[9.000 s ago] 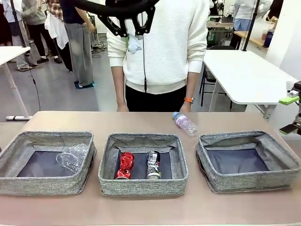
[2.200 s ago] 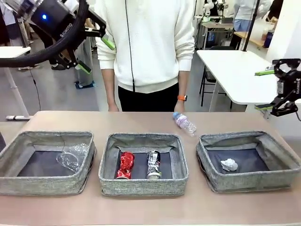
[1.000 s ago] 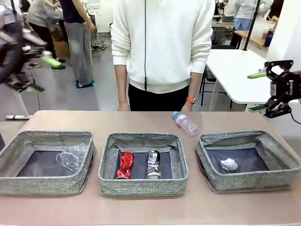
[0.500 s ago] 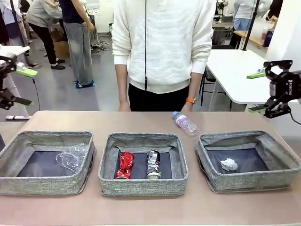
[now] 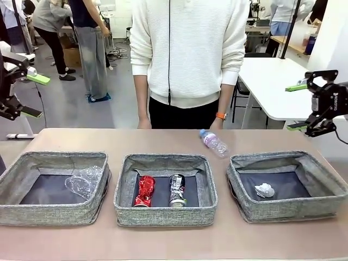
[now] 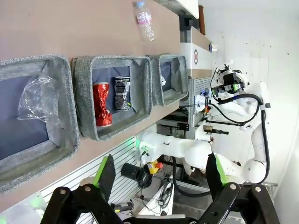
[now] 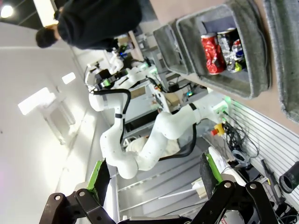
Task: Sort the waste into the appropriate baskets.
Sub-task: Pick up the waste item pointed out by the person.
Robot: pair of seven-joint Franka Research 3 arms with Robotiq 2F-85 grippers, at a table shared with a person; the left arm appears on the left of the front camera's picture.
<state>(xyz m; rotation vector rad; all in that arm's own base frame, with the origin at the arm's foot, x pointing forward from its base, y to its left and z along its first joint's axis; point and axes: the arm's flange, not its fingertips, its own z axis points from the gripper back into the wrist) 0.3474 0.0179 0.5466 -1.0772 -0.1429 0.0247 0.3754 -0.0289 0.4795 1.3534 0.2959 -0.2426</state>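
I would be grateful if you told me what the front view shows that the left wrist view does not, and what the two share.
Front view alone: the person's hand by the far table edge.
Left wrist view alone: the left gripper seen along its own open fingers.
Shared: the plastic bottle on the table, the white paper ball in the right basket, the red can, the black-and-silver can and the clear plastic container.

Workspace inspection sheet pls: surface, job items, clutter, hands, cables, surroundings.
Surface: brown table, three grey baskets.
Job's things: clear container in left basket; red can and black-and-silver can in middle; paper ball in right; bottle lying on table behind the baskets.
Clutter: nothing seen.
Hands: left hand and right hand open, raised, empty.
Cables: nothing seen on table.
Surroundings: person at far edge; white table behind.
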